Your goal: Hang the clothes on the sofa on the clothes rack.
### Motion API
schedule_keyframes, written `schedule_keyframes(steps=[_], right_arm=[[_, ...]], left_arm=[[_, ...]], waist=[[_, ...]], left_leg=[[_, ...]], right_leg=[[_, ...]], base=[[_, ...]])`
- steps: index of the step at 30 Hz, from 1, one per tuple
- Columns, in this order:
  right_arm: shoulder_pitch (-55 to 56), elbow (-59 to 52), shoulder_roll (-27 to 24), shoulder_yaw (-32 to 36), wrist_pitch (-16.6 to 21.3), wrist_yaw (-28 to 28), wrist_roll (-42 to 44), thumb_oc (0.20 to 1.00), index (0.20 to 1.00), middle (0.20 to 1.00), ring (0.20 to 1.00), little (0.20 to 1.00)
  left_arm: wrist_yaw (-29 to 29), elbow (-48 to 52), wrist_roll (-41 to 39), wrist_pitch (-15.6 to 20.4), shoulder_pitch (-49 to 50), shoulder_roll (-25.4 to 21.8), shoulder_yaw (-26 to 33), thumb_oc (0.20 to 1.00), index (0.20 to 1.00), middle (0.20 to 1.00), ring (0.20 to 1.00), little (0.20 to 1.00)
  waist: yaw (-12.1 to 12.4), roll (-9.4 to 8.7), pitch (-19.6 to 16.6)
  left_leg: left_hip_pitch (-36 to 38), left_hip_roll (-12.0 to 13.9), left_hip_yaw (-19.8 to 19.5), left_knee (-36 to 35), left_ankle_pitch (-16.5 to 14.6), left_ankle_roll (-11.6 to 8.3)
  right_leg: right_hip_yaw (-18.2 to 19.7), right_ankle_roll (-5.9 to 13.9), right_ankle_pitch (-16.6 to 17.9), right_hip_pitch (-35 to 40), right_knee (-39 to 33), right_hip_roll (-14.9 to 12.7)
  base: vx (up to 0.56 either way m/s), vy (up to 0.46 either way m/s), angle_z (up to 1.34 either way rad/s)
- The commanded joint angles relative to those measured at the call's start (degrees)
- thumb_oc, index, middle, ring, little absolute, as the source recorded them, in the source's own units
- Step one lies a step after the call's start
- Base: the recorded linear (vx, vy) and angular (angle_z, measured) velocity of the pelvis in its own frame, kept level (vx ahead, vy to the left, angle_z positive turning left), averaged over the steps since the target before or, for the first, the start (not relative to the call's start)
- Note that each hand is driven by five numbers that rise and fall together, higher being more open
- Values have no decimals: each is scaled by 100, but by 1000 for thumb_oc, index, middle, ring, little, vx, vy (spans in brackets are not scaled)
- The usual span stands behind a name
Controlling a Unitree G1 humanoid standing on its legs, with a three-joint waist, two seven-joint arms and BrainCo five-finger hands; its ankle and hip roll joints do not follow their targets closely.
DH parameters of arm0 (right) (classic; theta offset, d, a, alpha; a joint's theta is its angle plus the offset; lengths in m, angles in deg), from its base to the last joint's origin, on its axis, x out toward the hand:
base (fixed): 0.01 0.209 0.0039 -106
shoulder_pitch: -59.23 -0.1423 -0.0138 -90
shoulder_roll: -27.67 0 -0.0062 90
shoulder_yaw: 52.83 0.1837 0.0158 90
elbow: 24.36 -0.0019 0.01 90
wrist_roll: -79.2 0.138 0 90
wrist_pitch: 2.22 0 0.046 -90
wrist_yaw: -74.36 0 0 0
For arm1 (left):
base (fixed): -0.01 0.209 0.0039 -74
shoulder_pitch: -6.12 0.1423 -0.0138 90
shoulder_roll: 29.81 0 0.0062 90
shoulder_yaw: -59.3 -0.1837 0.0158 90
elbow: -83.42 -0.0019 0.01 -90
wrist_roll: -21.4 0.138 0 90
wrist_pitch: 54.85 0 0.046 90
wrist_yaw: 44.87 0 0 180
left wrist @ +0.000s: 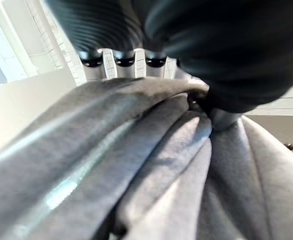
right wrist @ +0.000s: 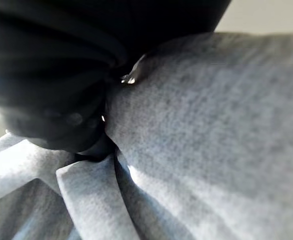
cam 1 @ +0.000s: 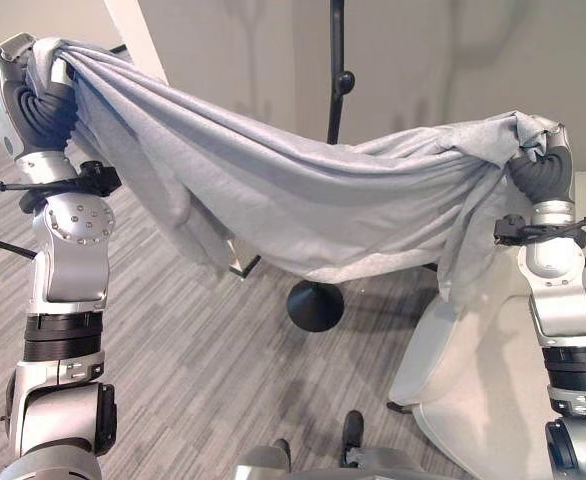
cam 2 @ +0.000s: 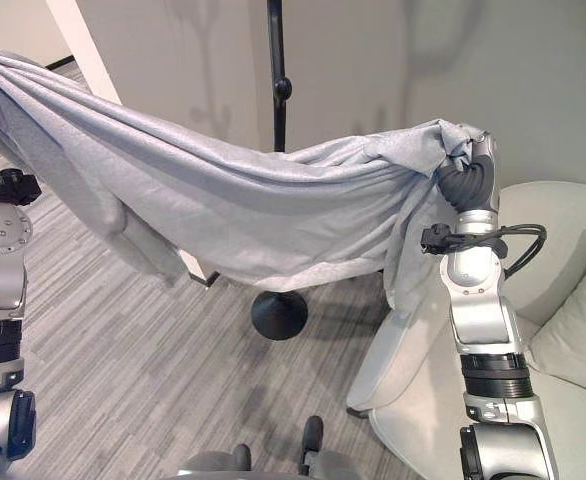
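A large grey garment [cam 1: 293, 200] hangs stretched between my two raised hands and sags in the middle. My left hand [cam 1: 28, 95] is up at the far left, its fingers [left wrist: 124, 60] and thumb curled over a bunched end of the cloth [left wrist: 136, 165]. At the right, my right hand [cam 2: 465, 175] grips the other end, with the cloth [right wrist: 211, 135] gathered tightly against it. The black clothes rack pole [cam 1: 336, 70] rises behind the garment's middle, and its round base [cam 1: 315, 305] stands on the floor below the sagging cloth.
The white sofa [cam 2: 563, 240] with a pale cushion [cam 2: 583, 330] is at the right, beside my right arm. A white wall corner [cam 1: 138, 40] stands at the back left. Striped grey carpet [cam 1: 203, 380] lies in front of the rack.
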Motion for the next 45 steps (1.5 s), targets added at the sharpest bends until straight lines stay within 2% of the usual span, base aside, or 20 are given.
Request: schedule_keyframes(steps=[1, 6, 7, 11, 14, 17, 19, 21, 22, 23, 25, 29, 33, 37, 38, 39, 42, 45], right_arm=[[-397, -127, -219, 145, 234, -116, -57, 200, 200, 200, 200, 200], [-357, -133, -275, 129, 266, -71, -34, 200, 200, 200, 200, 200], [-326, -226, -250, 148, 308, -30, -5, 200, 200, 200, 200, 200], [-231, -273, -252, 187, 331, 11, 13, 200, 200, 200, 200, 200], [-157, -345, -236, 212, 350, 28, 48, 200, 200, 200, 200, 200], [-109, -372, -238, 276, 331, 42, 41, 200, 200, 200, 200, 200], [-37, -465, -252, 425, 324, 17, -11, 200, 200, 200, 200, 200], [-12, -473, -250, 494, 307, -15, -42, 200, 200, 200, 200, 200], [-93, -392, -225, 435, 278, -73, -28, 200, 200, 200, 200, 200], [-186, -371, -220, 364, 268, -72, -4, 200, 200, 200, 200, 200], [-225, -397, -190, 319, 276, -71, 10, 200, 200, 200, 200, 200], [-314, -443, -116, 250, 264, -84, 33, 200, 200, 200, 200, 200], [-338, -514, -68, 211, 253, -59, 21, 200, 200, 200, 200, 200], [-367, -533, -23, 172, 237, -40, 24, 200, 200, 200, 200, 200], [-315, -696, 38, 214, 237, -4, -18, 200, 200, 200, 200, 200], [-308, -706, 39, 221, 233, -1, -22, 200, 200, 200, 200, 200], [-291, -867, 84, 217, 235, 44, -49, 200, 200, 200, 200, 200], [-200, -952, 103, 267, 260, 85, -22, 200, 200, 200, 200, 200]], left_arm=[[-83, 206, 40, 285, -204, -370, 78, 200, 200, 200, 200, 200], [-40, 269, 55, 253, -180, -349, 95, 200, 200, 200, 200, 200], [15, 432, 90, 279, -43, -263, 197, 200, 200, 200, 200, 200], [53, 579, 91, 267, 197, -217, 374, 200, 200, 200, 200, 200], [36, 616, 74, 268, 199, -227, 358, 200, 200, 200, 200, 200], [42, 706, 59, 269, 163, -208, 347, 200, 200, 200, 200, 200], [42, 721, 38, 254, 144, -241, 337, 200, 200, 200, 200, 200], [48, 692, 40, 246, 101, -254, 286, 200, 200, 200, 200, 200], [46, 625, 33, 234, 30, -245, 261, 200, 200, 200, 200, 200], [55, 667, 77, 240, -33, -256, 271, 200, 200, 200, 200, 200], [62, 704, 105, 271, -43, -243, 271, 200, 200, 200, 200, 200], [62, 686, 118, 304, -165, -277, 135, 200, 200, 200, 200, 200], [60, 710, 150, 326, -254, -248, 79, 200, 200, 200, 200, 200], [79, 773, 178, 317, -276, -238, 112, 200, 200, 200, 200, 200], [100, 817, 178, 338, -330, -212, 52, 200, 200, 200, 200, 200], [100, 815, 179, 336, -336, -209, 46, 200, 200, 200, 200, 200], [75, 814, 178, 343, -371, -185, 0, 200, 200, 200, 200, 200], [52, 803, 156, 318, -354, -197, 61, 200, 200, 200, 200, 200]], waist=[[109, 97, -380], [76, 111, -409], [79, 125, -408], [55, 142, -433], [44, 76, -360], [12, 101, -321], [47, 88, -272], [122, 57, -291], [264, 82, -205], [320, 105, -265], [326, 120, -340], [306, 83, -490], [276, 77, -509], [311, 94, -503], [288, 183, -472], [296, 187, -460], [211, 400, -253], [138, 438, -182]], left_leg=[[-239, 318, -18, -398, 496, -147], [-143, 460, -6, -398, 648, -148], [-33, 590, 24, -397, 799, -128], [28, 701, 32, -236, 874, -104], [-140, 786, 35, 439, 861, -118], [-255, 796, -9, 520, 764, -126], [-533, 653, -33, 184, 550, -160], [-640, 541, -77, -126, 606, -186], [-941, 353, -186, -373, 756, -277], [-919, 323, -308, -398, 571, -281], [-860, 314, -319, -398, 558, -288], [-723, 106, -229, -398, 498, -237], [-549, -31, -170, -398, 450, -226], [-441, -91, -116, -398, 416, -215], [-332, -123, -113, -398, 443, -201], [-322, -119, -111, -398, 444, -200], [-97, -34, -114, -398, 480, -188], [78, 26, -181, -398, 401, -203]], right_leg=[[-39, 338, -600, 366, 20, -406], [-90, 361, -620, 373, 20, -326], [-121, 373, -632, 396, 20, -276], [-121, 365, -614, 444, 20, -242], [-138, 343, -531, 541, 20, -254], [-167, 332, -566, 590, 20, -257], [-96, 304, -634, 665, 20, -236], [-22, 296, -619, 650, 20, -229], [71, 265, -608, 744, 20, -199], [153, 236, -582, 738, 20, -261], [198, 228, -553, 733, 20, -305], [352, 220, -422, 769, 20, -468], [332, 253, -311, 825, 59, -632], [300, 275, -318, 795, 326, -748], [315, 265, -307, 716, 795, -759], [322, 264, -327, 701, 841, -759], [392, 268, -385, 473, 1514, -643], [295, 224, -448, 327, 1129, -767]], base=[[31, -85, 6], [44, -78, 3], [66, -116, 4], [60, -95, 14], [63, -130, 4], [33, -19, 6], [73, 11, 5], [68, 40, 8], [120, 140, 5], [114, 140, -12], [90, 161, -31], [105, 203, -44], [80, 180, -21], [70, 153, -23], [66, 148, -24], [91, 200, -25], [37, 102, -25], [69, -61, -20]])
